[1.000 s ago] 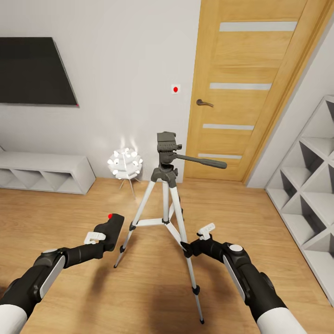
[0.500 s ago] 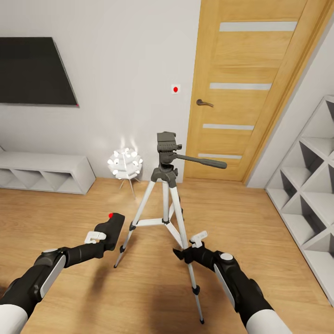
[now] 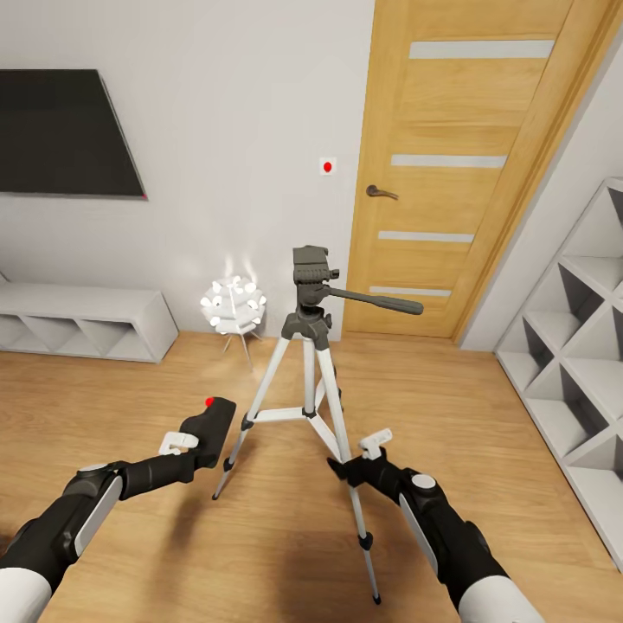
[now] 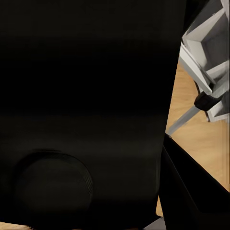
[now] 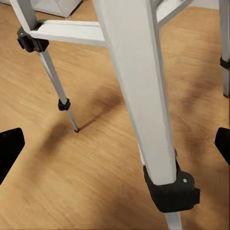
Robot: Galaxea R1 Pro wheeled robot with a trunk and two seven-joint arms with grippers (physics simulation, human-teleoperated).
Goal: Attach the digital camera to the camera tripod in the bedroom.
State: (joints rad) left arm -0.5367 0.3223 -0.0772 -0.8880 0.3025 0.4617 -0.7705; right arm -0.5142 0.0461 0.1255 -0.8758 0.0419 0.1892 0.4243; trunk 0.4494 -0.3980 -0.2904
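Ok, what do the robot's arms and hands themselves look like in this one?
Both arms are matte black with rounded segments, white upper sleeves at the picture's bottom corners and a white panel along each forearm. The right arm has a round white cap near the wrist. The left hand and the right hand are black, each with a small white block on top.

Both arms reach forward and low: the left gripper (image 3: 201,435) clamps a camera (image 3: 210,424), while the right gripper (image 3: 353,465) is spread wide.
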